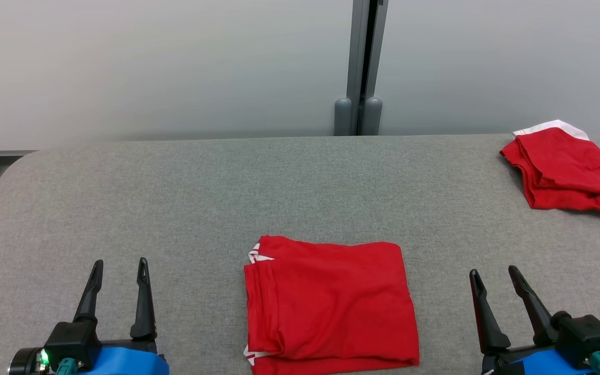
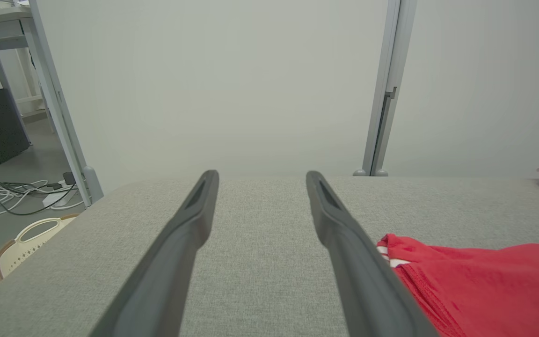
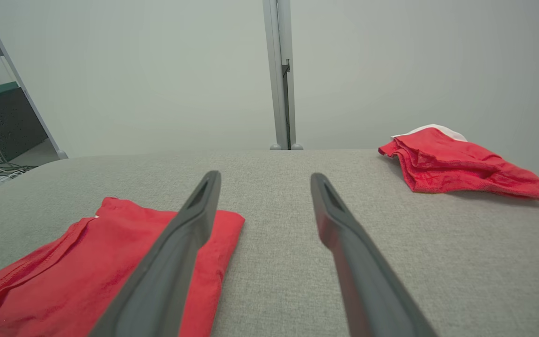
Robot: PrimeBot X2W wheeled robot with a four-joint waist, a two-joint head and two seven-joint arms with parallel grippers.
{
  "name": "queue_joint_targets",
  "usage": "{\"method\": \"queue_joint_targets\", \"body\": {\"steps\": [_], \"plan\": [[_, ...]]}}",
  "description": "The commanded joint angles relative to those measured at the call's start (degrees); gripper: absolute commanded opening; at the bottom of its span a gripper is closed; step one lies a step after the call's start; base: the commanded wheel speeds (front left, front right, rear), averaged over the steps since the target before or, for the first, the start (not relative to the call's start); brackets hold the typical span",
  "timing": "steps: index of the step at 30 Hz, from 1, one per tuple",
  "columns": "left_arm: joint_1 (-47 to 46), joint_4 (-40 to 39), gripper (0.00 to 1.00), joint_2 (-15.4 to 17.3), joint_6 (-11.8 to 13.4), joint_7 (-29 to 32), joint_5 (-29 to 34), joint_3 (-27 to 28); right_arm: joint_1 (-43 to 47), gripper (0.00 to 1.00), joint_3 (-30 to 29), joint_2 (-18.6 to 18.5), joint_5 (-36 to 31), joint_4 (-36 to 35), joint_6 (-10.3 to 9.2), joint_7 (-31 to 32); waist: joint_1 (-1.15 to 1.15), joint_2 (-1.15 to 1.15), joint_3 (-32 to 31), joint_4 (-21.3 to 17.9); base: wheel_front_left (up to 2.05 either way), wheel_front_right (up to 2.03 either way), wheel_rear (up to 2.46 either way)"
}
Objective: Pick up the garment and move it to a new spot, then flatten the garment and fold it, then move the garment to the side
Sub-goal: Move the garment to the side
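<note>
A red garment (image 1: 328, 304) with white trim lies folded into a rectangle near the front middle of the grey table (image 1: 201, 198). It also shows at the lower right of the left wrist view (image 2: 484, 281) and at the lower left of the right wrist view (image 3: 96, 267). My left gripper (image 1: 120, 268) rests open at the lower left, apart from the garment, nothing between its fingers. At the lower right my right gripper (image 1: 492, 276) stands open and empty too, clear of the cloth.
A second red garment (image 1: 565, 169) with a white edge lies bunched at the table's far right; it appears in the right wrist view (image 3: 456, 164). A grey wall with a post (image 1: 365, 67) stands behind. A cream basket (image 2: 26, 243) and cables lie on the floor left.
</note>
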Motion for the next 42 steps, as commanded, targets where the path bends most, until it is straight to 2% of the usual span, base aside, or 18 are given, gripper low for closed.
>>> {"method": "queue_joint_targets", "body": {"steps": [1,10,19,26,42], "plan": [[0.6,0.0,1.00,0.3,0.2,0.1,-0.1,0.0,0.8,1.00,0.0,0.1,0.0,-0.1,0.01,0.2,0.00,0.00,0.0,0.0,0.00,0.00,0.00],[-0.1,0.4,1.00,0.5,0.6,-0.2,-0.6,-0.4,-0.2,1.00,-0.1,0.1,0.2,0.6,0.01,0.6,0.00,0.00,0.3,0.0,0.00,0.00,0.00],[-2.2,0.9,1.00,0.2,0.8,-0.7,-1.0,-1.4,-9.4,1.00,3.8,0.1,-0.2,4.5,0.01,1.6,0.00,0.00,2.2,1.1,0.00,0.00,0.00],[-3.6,1.6,1.00,0.0,0.7,-1.0,-1.1,-2.5,-15.7,1.00,5.1,0.1,-0.2,13.5,0.01,2.0,0.00,0.00,3.9,3.0,0.00,0.00,0.00],[-5.2,2.7,1.00,-0.4,0.3,-1.2,-1.6,-3.3,-20.5,1.00,7.1,0.0,1.5,35.5,0.01,-2.2,0.00,0.00,5.9,6.1,0.00,0.00,0.00]]}}
